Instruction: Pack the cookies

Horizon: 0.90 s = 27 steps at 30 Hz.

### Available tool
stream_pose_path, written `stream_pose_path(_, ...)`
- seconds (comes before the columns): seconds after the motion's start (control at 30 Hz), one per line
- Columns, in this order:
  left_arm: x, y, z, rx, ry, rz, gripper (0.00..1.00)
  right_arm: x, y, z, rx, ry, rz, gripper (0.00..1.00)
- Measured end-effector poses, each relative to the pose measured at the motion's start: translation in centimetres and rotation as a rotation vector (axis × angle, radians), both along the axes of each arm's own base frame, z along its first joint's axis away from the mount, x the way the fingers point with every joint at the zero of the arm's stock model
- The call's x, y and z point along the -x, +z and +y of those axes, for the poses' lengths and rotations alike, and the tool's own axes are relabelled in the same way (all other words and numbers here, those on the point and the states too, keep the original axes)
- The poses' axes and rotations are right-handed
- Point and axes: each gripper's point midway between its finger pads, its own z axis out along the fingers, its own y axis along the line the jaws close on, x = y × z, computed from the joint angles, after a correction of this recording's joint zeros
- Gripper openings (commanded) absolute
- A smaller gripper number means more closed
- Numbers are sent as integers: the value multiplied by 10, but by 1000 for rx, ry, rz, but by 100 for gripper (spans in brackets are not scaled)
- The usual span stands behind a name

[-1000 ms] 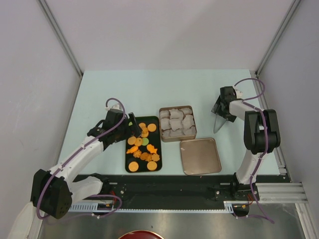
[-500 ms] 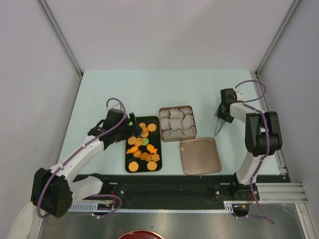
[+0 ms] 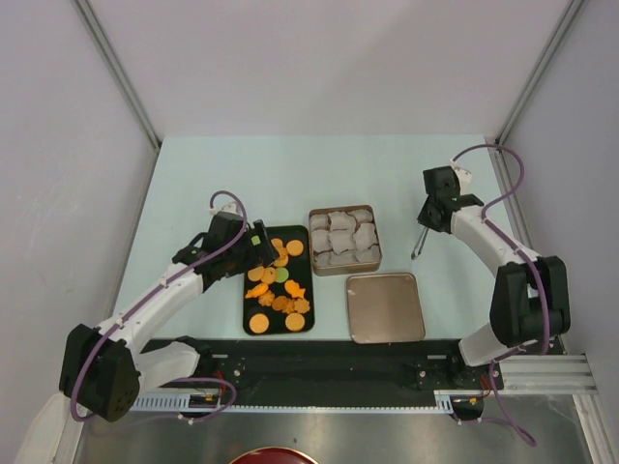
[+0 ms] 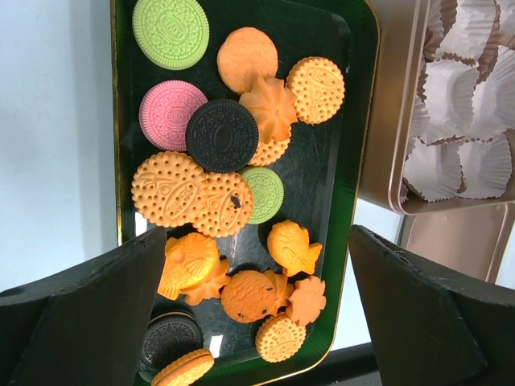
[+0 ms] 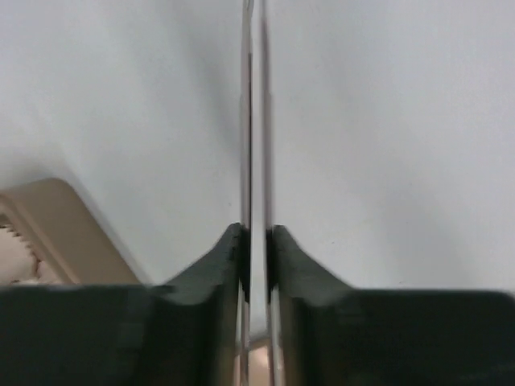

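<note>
Pale green table stretches under both my arms, with grey walls around it. My left pincer stands wide and holds nothing. The cookies lie straight below it and just ahead of its fingertips, heaped on a dark tray. That tray's long axis runs away from me, across the line between my two fingers. Off my right-finger side, just beside the tray's edge, sits the tin of white paper cups.

My right pincer is narrow, clamped on the metal tongs. Their two blades are squeezed almost together and point on beyond the fingertips. From that pincer the cookies lie well off to the left, past the whole tin.

So I judge the left arm far the nearer to the cookies, while the tool sits in the right. The coming move turns on carrying the tong tips across the tin to the tray.
</note>
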Motion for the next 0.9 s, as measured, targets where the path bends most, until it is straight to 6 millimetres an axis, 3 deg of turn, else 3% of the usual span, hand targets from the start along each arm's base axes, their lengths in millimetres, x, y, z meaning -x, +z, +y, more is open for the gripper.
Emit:
stream_pose_path(0.13, 1, 0, -2, 0, -9, 0, 100, 1, 39, 12, -27, 22, -110, 0)
stream_pose_path(0.37, 4, -1, -8, 0, -27, 4, 100, 14, 141, 56, -163, 171, -465, 0)
stream_pose_path(0.47, 5, -1, -9, 1, -33, 5, 100, 20, 165, 71, -213, 264, -520, 0)
stream_pose_path(0.57, 5, -1, -11, 5, -33, 3, 100, 23, 170, 90, -260, 376, -499, 0)
stream_pose_path(0.73, 8, 3, -23, 19, -74, -10, 100, 41, 158, 118, -345, 517, -417, 0)
stream_pose_path(0.9, 13, 10, -39, 32, -128, -26, 100, 50, 144, 126, -360, 529, -349, 0)
